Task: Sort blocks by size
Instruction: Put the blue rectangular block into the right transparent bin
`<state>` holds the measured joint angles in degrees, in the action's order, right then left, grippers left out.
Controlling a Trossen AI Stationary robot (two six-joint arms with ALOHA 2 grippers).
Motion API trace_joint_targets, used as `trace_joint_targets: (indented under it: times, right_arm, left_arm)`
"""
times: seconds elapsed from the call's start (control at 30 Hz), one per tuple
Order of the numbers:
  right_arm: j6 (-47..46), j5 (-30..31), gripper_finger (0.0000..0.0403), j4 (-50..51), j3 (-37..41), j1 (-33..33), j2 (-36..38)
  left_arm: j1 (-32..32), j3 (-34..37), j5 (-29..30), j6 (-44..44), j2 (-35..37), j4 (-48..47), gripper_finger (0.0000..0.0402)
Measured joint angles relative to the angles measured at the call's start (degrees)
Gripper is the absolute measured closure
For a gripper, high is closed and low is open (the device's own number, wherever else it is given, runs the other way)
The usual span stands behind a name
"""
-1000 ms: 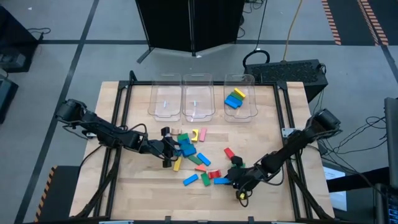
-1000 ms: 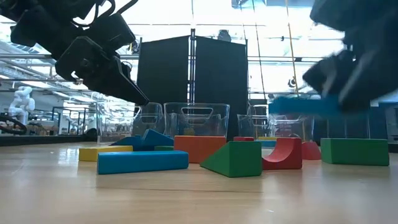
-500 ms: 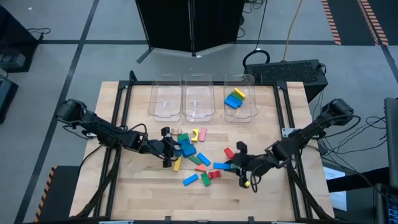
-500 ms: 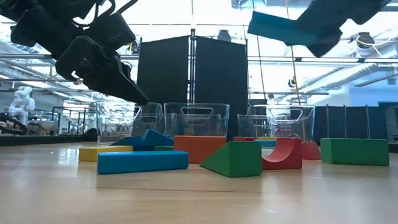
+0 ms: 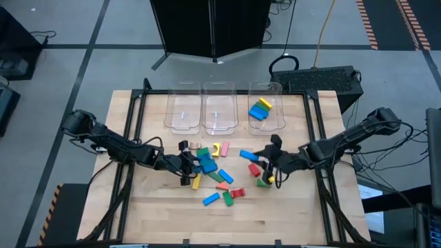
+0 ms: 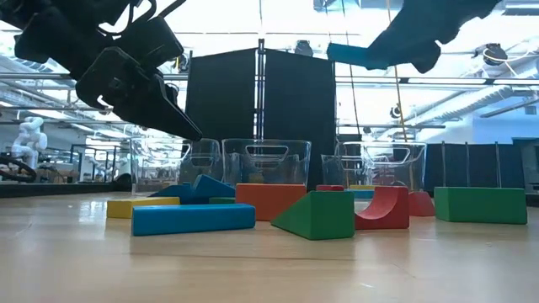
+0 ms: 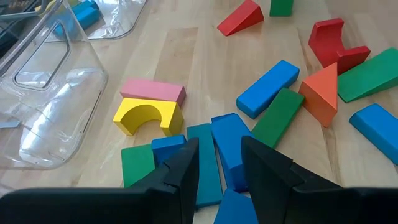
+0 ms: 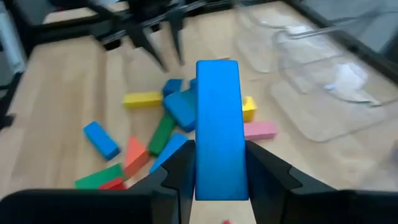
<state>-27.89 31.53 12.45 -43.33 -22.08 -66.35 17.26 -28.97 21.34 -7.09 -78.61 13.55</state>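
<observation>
the right gripper (image 5: 264, 159), right of centre in the high view, is clenched on a long blue block (image 5: 248, 155) and carries it above the table (image 5: 296, 207); in the right wrist view that block (image 8: 218, 127) stands lengthwise between the two dark fingers (image 8: 177, 171), and in the low view it sits high at the upper right of the frame (image 6: 358, 54), clear of the wood.

the left gripper (image 5: 185, 165) is left of centre in the high view, over the edge of the loose pile of blocks (image 5: 212, 173). its fingers (image 7: 186, 168) stand parted with nothing between them, just above a blue block (image 7: 229, 146) and a teal one (image 7: 205, 163).

the remaining blocks lie scattered mid-table: a yellow arch (image 7: 147, 116) touching a pink bar (image 7: 153, 91), a red arch (image 7: 334, 43), an orange wedge (image 7: 322, 94), green and blue bars.

three clear bins (image 5: 218, 107) line the top of the table in the high view. the right-hand bin (image 5: 278, 114) holds blue, green and yellow blocks (image 5: 260, 108); the other two are empty.
</observation>
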Motion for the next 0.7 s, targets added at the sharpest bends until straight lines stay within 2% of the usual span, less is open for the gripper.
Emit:
trace_joint_targets:
  times: [0.3,0.53,0.7]
  right_arm:
    - [1.2,0.0,0.0296,6.0,0.0,10.4,3.5]
    - [4.5,-0.6,0.0296,9.5,0.0,21.1,5.0]
    - [6.6,-6.6,0.0296,9.4,-0.1,30.8,4.3]
  left_arm:
    - [0.0,0.0,0.0,0.0,0.0,0.1,0.0278]
    - [0.0,0.0,0.0,0.0,0.0,0.1,0.0278]
    - [0.0,0.0,0.0,0.0,0.0,0.5,0.0278]
